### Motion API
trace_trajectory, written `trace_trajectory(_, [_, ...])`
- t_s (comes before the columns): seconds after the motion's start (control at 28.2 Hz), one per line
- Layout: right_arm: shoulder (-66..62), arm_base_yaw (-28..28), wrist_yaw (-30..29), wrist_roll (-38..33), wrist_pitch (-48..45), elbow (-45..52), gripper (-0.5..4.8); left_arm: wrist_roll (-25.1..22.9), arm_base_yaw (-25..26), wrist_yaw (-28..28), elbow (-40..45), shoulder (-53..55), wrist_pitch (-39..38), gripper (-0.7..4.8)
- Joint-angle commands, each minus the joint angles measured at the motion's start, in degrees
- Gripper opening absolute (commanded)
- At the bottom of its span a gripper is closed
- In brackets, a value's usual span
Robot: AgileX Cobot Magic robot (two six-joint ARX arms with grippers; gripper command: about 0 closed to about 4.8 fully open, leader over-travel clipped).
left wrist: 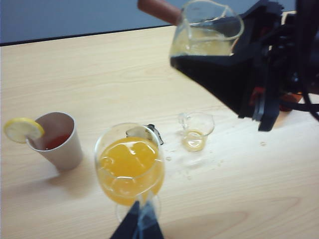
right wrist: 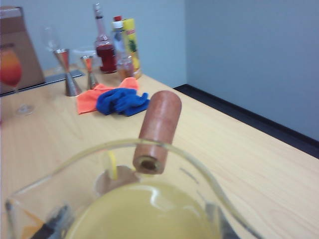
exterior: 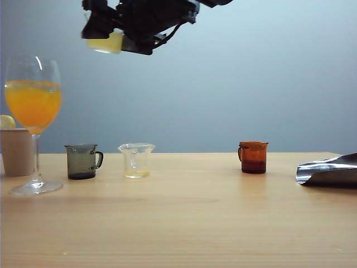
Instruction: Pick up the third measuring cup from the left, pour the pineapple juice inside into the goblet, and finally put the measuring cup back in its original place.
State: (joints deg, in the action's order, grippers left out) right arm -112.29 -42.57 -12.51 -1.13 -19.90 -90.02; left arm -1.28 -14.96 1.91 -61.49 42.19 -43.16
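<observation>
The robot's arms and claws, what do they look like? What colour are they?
The right claw, high above the table in the exterior view, is black and blocky, with thin black cables looping beside it. In the left wrist view it looks like a dark angular wedge with a small red patch on its side. Only a dark pointed tip of the left claw shows.

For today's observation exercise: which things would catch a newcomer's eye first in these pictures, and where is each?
First, the goblet at the table's far left, its bowl full of bright orange drink. Next, high above the table, the right gripper carries the third measuring cup of pale pineapple juice in its fingers. Then the amber-brown cup standing alone on the right side of the wooden table.
</observation>
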Motion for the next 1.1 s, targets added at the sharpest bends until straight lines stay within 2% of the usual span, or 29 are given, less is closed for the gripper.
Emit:
trace_trajectory(0.04, [-1.29,-0.85,-0.83,1.40,0.44,-3.52,-0.01,-1.38,1.86,3.54,-0.26,-0.17,0.39,-0.06])
trace_trajectory(0.32, [-4.13,-2.97,-1.18,4.63,2.08,-7.08,-0.01,-1.31,6.54,7.50,-0.28,-0.15,0.61,-0.06])
trace_trajectory(1.1, [-4.92,-5.07,-1.11,10.88,2.01,-7.87,-0.01,-1.31,6.67,8.66,-0.26,-0.15,3.02,-0.06])
